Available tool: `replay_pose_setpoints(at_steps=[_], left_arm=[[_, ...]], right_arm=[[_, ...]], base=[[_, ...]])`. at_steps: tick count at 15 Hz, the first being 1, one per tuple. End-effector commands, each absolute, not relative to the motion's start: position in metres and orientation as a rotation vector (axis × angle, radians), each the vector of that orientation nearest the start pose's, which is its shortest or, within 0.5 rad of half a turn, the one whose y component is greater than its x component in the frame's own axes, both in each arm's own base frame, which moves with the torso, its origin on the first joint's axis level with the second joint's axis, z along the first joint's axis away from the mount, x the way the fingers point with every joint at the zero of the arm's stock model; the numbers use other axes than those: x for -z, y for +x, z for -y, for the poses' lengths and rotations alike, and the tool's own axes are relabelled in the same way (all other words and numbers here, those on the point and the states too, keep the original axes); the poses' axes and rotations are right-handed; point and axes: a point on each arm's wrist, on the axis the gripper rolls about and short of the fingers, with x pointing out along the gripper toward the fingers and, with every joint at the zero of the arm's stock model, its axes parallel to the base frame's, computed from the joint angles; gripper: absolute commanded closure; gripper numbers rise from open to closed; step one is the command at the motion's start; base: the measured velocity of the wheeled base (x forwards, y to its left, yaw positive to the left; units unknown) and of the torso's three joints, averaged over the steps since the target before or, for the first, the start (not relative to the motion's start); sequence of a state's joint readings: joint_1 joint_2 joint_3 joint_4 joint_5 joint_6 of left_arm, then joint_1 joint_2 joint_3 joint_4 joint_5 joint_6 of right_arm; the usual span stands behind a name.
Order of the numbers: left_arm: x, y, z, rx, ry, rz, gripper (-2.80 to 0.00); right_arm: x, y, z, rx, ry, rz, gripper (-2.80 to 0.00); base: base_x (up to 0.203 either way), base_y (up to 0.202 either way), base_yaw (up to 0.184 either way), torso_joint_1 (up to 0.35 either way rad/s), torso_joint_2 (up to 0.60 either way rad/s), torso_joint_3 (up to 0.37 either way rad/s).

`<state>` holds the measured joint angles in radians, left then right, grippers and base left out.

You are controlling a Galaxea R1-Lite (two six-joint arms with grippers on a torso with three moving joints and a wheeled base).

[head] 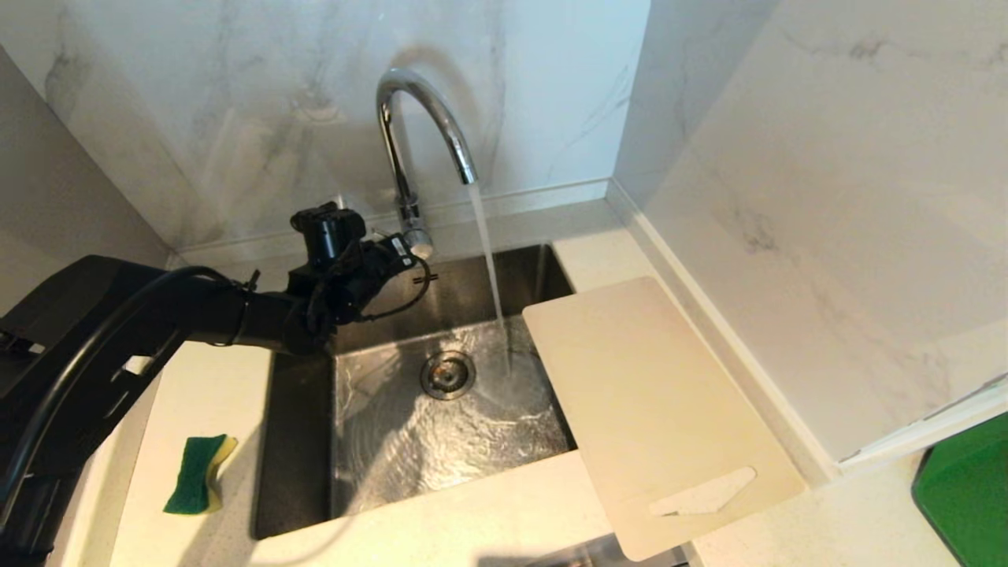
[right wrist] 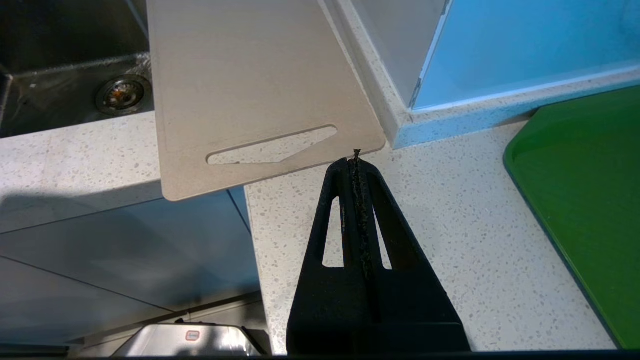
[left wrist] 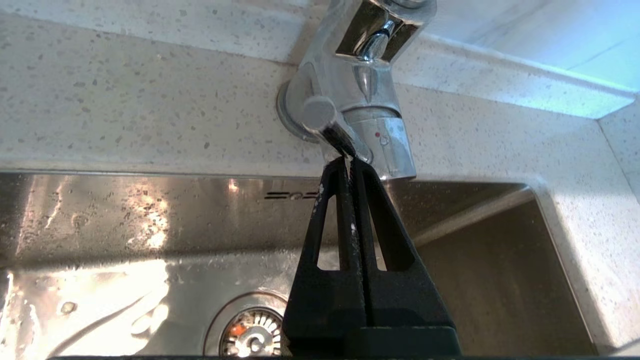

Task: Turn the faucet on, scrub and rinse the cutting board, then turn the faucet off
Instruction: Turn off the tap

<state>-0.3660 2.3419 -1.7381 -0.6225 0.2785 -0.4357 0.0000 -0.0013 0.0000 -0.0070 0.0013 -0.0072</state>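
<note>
The chrome gooseneck faucet (head: 409,134) stands behind the sink, and water (head: 490,260) runs from its spout into the basin. My left gripper (left wrist: 348,161) is shut with nothing between its fingers. Its tips sit right at the faucet's thin side lever (left wrist: 325,122). In the head view the left gripper (head: 419,269) reaches in from the left beside the faucet's base. The pale beige cutting board (head: 654,409) lies flat over the sink's right edge and the counter, outside the stream. My right gripper (right wrist: 356,159) is shut and empty, hanging over the counter next to the board's (right wrist: 250,75) handle end.
A green-and-yellow sponge (head: 197,472) lies on the counter left of the steel sink (head: 299,441). The drain (head: 447,374) sits mid-basin, with water spreading over the floor. A bright green flat object (head: 965,496) lies at the far right. Marble walls close in behind and to the right.
</note>
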Motion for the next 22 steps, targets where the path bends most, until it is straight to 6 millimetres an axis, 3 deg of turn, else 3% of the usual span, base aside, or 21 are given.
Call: replay_pose_setpoints(at_steps=[1, 9, 22], left_arm=[[-0.178, 0.47, 0.17, 0.083, -0.445, 0.003, 0.0], [-0.179, 0.482, 0.157, 0.059, -0.451, 0.034, 0.0], [-0.183, 0.486, 0.149, 0.042, -0.451, 0.044, 0.0]], right_arm=[[-0.076, -0.023, 0.0, -0.002, -0.008, 0.006, 0.0], [-0.076, -0.023, 0.0, -0.002, -0.008, 0.006, 0.0], [-0.076, -0.023, 0.0, -0.002, -0.008, 0.006, 0.0]], base=[[0.0, 0.0, 0.0, 0.0, 0.0, 0.0], [0.0, 0.0, 0.0, 0.0, 0.0, 0.0], [0.0, 0.0, 0.0, 0.0, 0.0, 0.0]])
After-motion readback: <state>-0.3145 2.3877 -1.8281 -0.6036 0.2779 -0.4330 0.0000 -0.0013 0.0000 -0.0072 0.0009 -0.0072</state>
